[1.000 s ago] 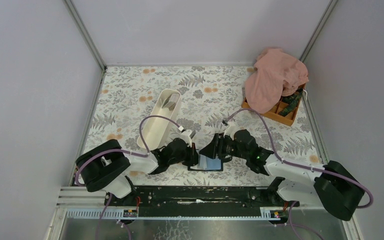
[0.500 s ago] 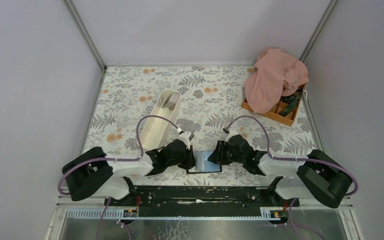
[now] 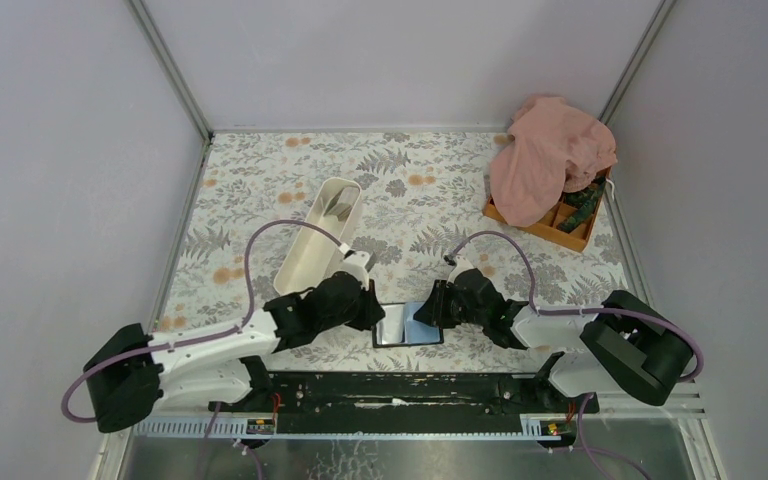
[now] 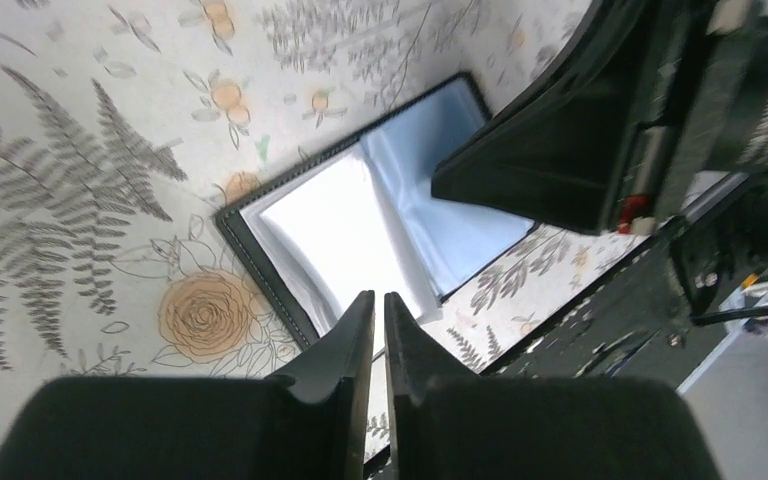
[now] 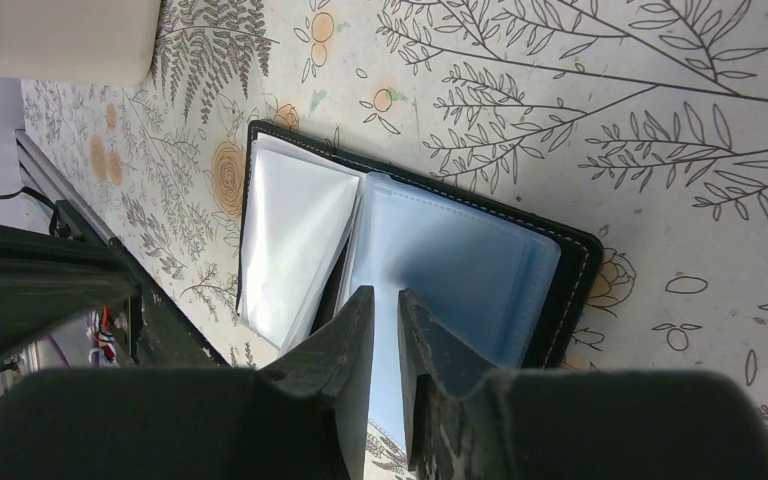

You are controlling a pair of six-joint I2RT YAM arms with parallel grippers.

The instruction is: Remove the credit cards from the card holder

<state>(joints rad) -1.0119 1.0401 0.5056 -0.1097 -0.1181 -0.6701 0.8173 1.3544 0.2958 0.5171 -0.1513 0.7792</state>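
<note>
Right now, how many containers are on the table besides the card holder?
2: a white tray left of centre, and an orange compartment box at the far right, half under a pink cloth that may hide more.

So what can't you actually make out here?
Cards in the card holder: wrist views, glare on its glossy inside.
Orange box contents: top view, pink cloth covers most.
White tray contents: top view, too small.
Whether the left pincer grips anything: left wrist view, its tips hide the contact.

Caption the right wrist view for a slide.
Right gripper poised over the card holder lying open on the fern-print table.
</note>
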